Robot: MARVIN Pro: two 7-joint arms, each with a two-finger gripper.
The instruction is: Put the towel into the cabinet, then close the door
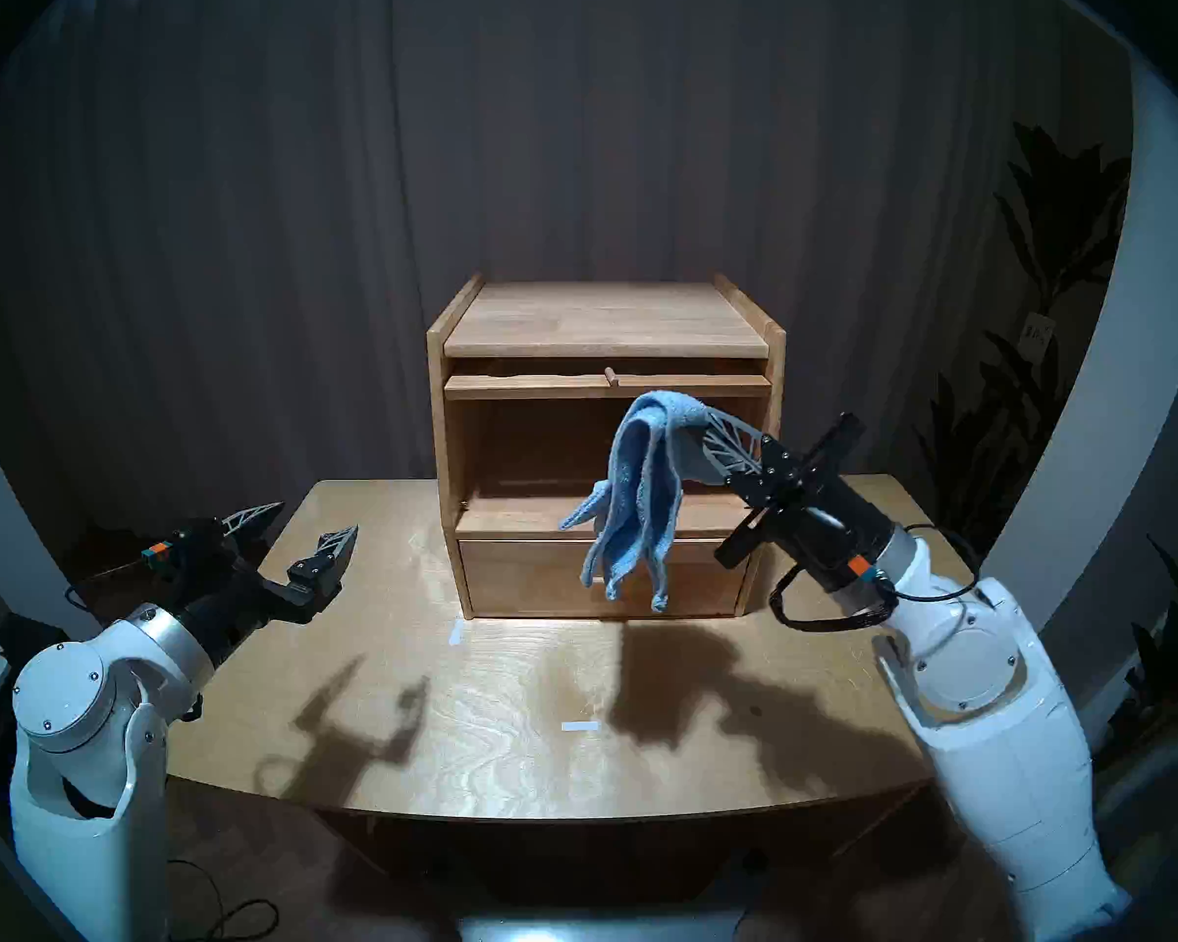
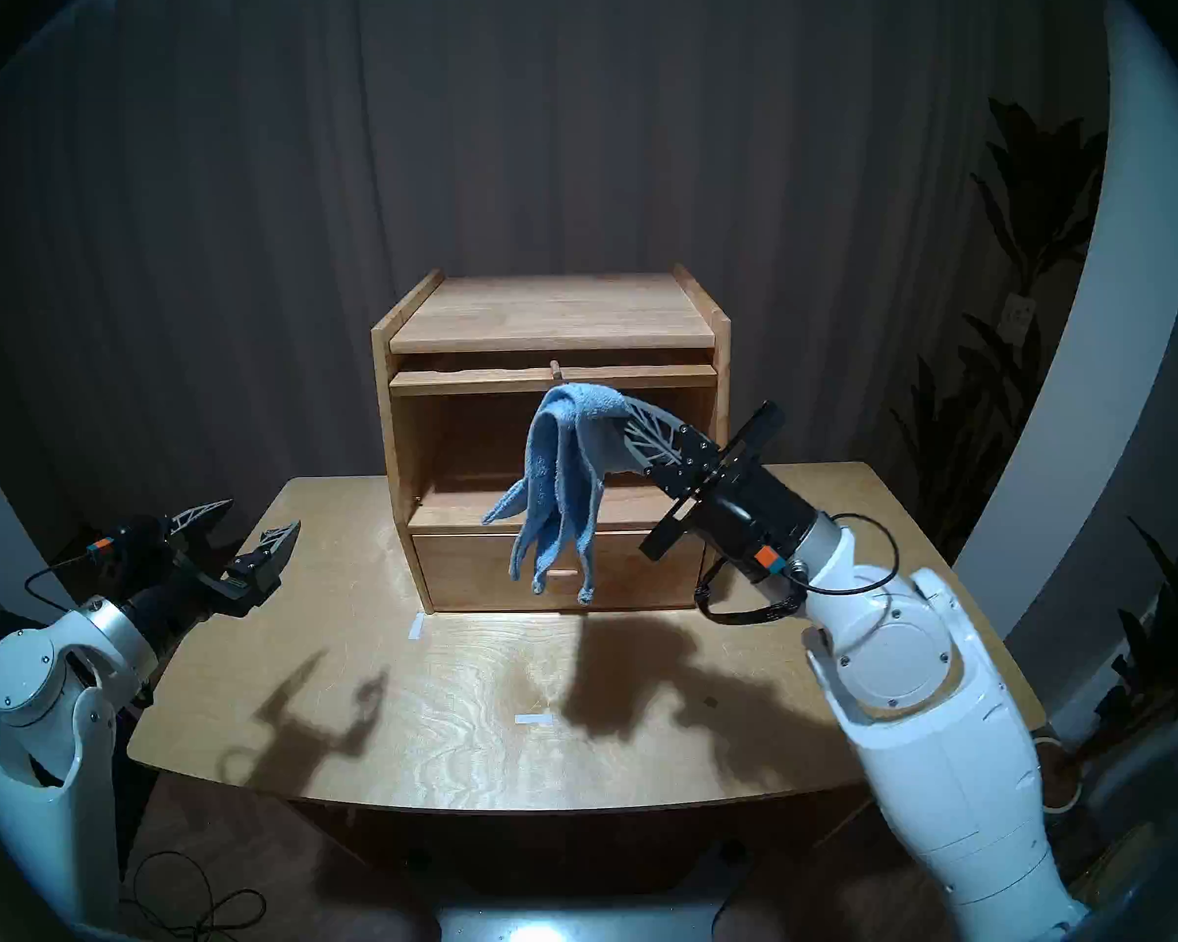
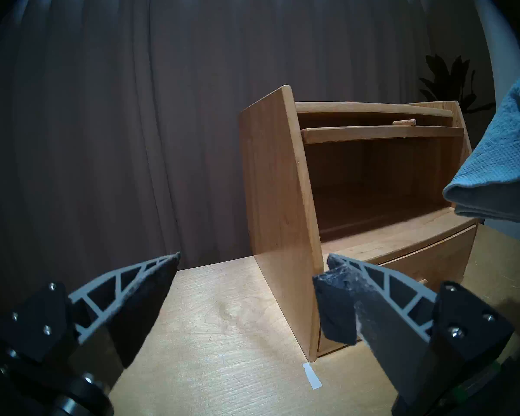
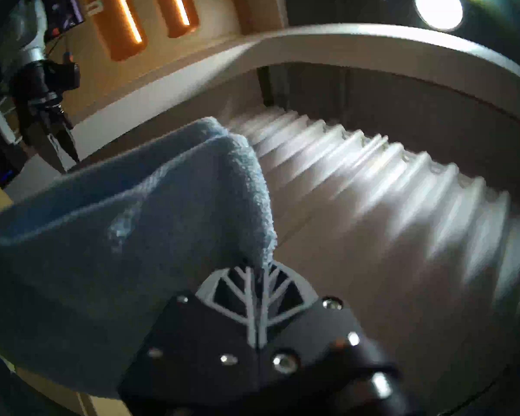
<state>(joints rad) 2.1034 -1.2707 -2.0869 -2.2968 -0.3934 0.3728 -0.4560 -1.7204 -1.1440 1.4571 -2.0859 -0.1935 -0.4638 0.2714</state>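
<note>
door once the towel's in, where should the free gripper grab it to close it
By the small peg knob on the door, which lies flat, slid back under the cabinet top. Only its front edge and knob stick out, so the open left gripper should probably come straight from the front.

Towel [image 1: 630, 485]: soft, nubby blue terry cloth. Cabinet [image 1: 607, 315]: smooth matt light wood. Desk [image 1: 505, 737]: glossy pale wood, grain showing.

Dark pleated curtain [image 1: 573, 138] behind a wooden table [image 1: 505, 716]; leafy plant [image 1: 1042, 254] at right.
</note>
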